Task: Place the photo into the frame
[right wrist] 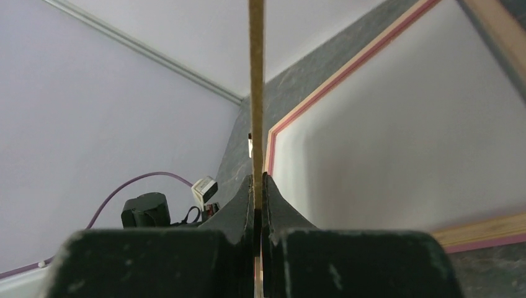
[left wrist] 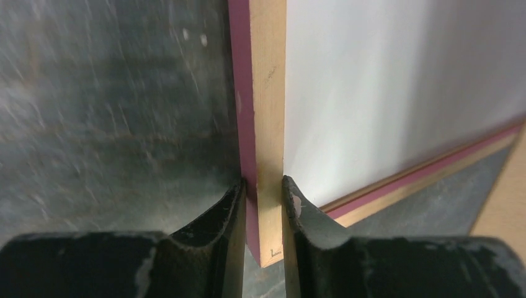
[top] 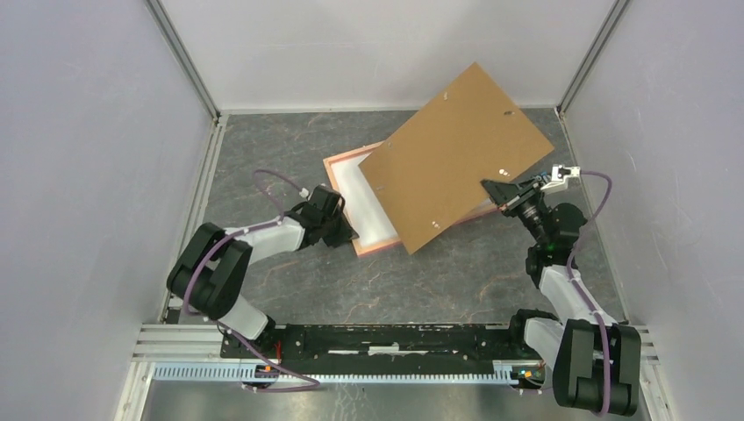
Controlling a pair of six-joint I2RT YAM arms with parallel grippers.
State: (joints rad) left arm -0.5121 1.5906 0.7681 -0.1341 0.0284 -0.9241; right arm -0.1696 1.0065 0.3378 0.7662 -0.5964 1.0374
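The pink frame (top: 338,188) lies flat on the grey table, back side up. Inside it lies the photo (top: 370,209), showing only its white back; its printed side is hidden. My left gripper (top: 349,230) is shut on the frame's side rail (left wrist: 268,93) close to a near corner, one finger outside the rail and one inside against the white sheet (left wrist: 384,87). My right gripper (top: 491,191) is shut on the right edge of the plain brown backing board (top: 456,149), which hangs tilted over the frame's right part. The right wrist view looks along the board's thin edge (right wrist: 255,93) between the closed fingers.
White enclosure walls (top: 105,132) stand close on the left, back and right. An aluminium rail (top: 175,338) carrying the arm bases runs along the near edge. A purple cable (top: 268,180) loops above the left arm.
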